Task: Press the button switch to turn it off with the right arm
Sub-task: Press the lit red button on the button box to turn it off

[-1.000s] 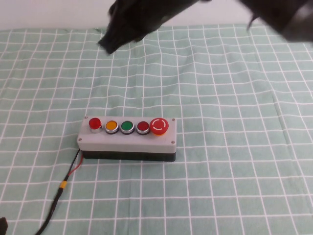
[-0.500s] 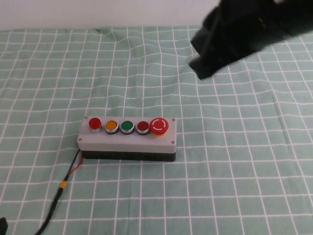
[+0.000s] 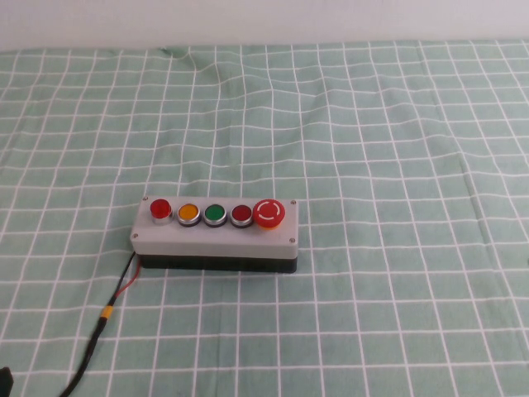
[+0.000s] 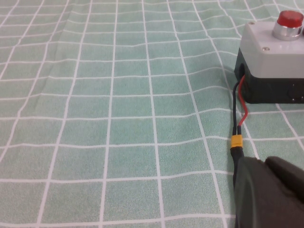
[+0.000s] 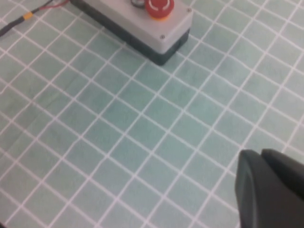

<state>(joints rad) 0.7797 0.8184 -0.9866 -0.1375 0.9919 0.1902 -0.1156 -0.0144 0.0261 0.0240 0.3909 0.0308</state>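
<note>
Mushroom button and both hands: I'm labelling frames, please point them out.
Mushroom button (image 3: 269, 212), high view, centre of its red cap.
Left hand (image 4: 265, 190), left wrist view, dark tip near the cable (image 4: 235, 114).
Right hand (image 5: 264, 183), right wrist view, dark tip above the cloth (image 5: 95, 118).

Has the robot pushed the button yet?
Done: unclear, nothing on the button box shows whether a press happened. In hand: nothing; the right tool hangs over the cloth, apart from the red mushroom button, and the left tool sits low beside the cable. Left: maybe the press itself.
</note>
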